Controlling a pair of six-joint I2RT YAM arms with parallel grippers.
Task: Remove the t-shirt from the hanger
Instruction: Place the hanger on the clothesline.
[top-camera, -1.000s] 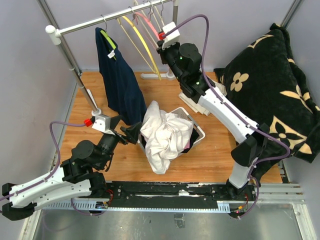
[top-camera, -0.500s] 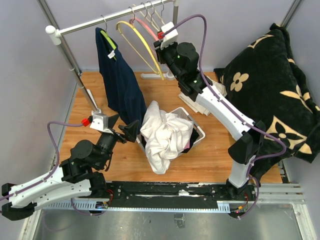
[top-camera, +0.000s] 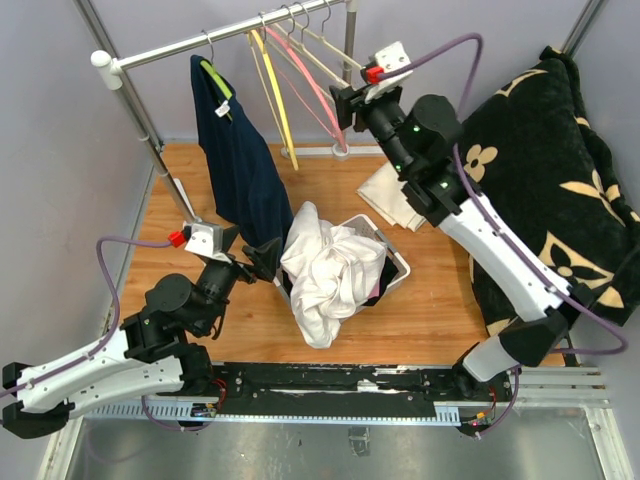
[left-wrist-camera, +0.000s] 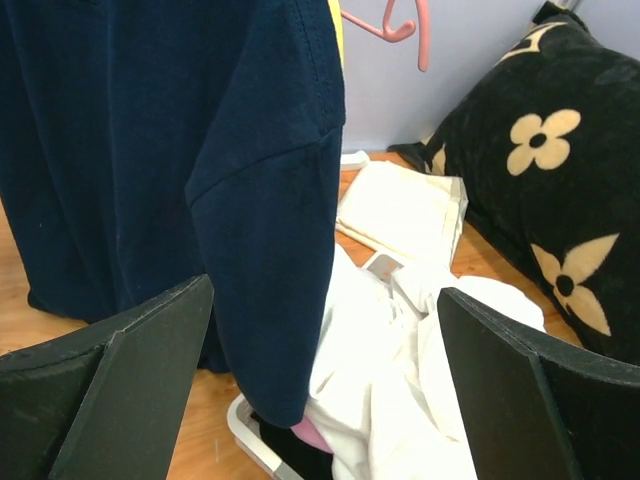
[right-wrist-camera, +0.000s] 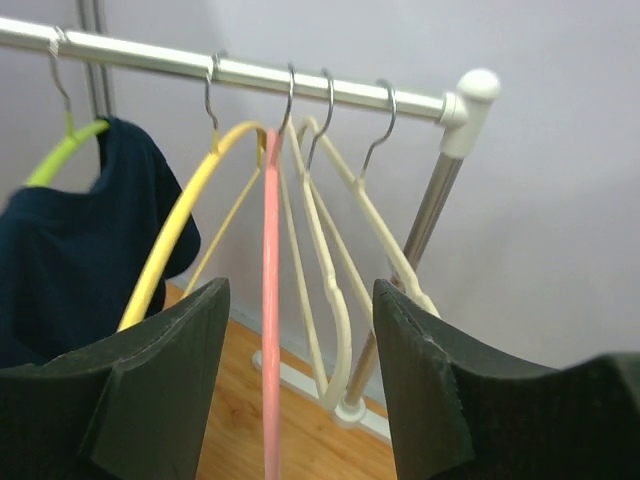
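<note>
A navy t-shirt (top-camera: 237, 165) hangs on a lime-green hanger (top-camera: 216, 77) at the left of the metal rail (top-camera: 200, 40). My left gripper (top-camera: 250, 256) is open and empty, low beside the shirt's hem. In the left wrist view the shirt (left-wrist-camera: 190, 150) fills the upper left, its sleeve hanging between my open fingers (left-wrist-camera: 325, 292). My right gripper (top-camera: 345, 100) is open and empty, just right of the empty hangers. In the right wrist view (right-wrist-camera: 300, 290) a pink hanger (right-wrist-camera: 270, 330) hangs between the fingers, farther away, and the shirt (right-wrist-camera: 70, 250) shows at left.
A white basket (top-camera: 398, 262) heaped with white clothes (top-camera: 325, 270) stands right of the shirt. Yellow (top-camera: 272, 85), pink (top-camera: 305, 70) and cream hangers hang on the rail. A folded cream cloth (top-camera: 392, 197) and a black flowered blanket (top-camera: 560, 170) lie at right.
My right arm has pulled back to the right, away from the hangers. The yellow and pink hangers have swung back to hang edge-on. The left gripper has barely moved.
</note>
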